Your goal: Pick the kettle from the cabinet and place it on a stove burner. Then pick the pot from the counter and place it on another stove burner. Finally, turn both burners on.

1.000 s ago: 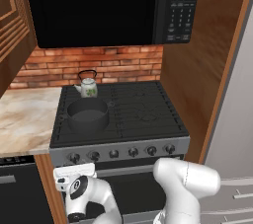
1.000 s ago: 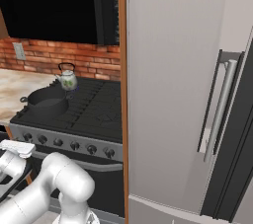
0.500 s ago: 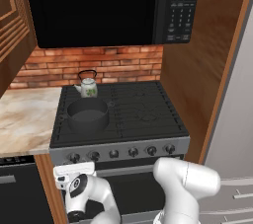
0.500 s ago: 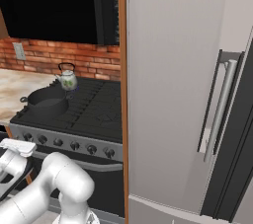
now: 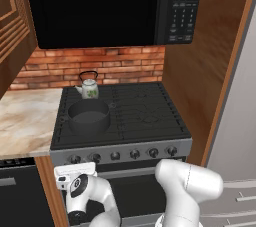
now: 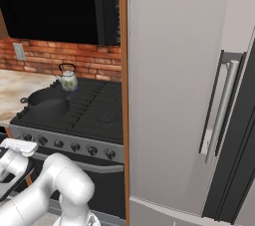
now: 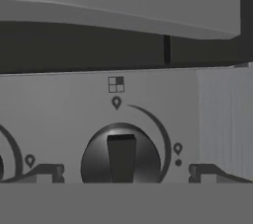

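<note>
The whitish kettle (image 5: 89, 88) (image 6: 68, 81) stands on the back left burner of the black cooktop (image 5: 145, 111) (image 6: 99, 108). In front of it, the dark pot (image 5: 89, 117) (image 6: 47, 102) rests on the front left burner. My gripper (image 7: 126, 171) is open and faces the steel knob front. Its dark fingertips (image 7: 47, 171) flank a round black knob (image 7: 121, 156) without touching it. That knob's bar points straight up in the hand view. My white hand (image 5: 75, 172) (image 6: 17, 148) sits low, just below the leftmost knob (image 5: 75, 159).
A black microwave (image 5: 100, 6) hangs over the stove, with a brick wall (image 5: 120, 66) behind. The marble counter (image 5: 25, 121) and wooden cabinet (image 5: 12, 26) lie to the left. A wooden panel (image 5: 200, 71) and grey fridge (image 6: 189, 95) stand to the right.
</note>
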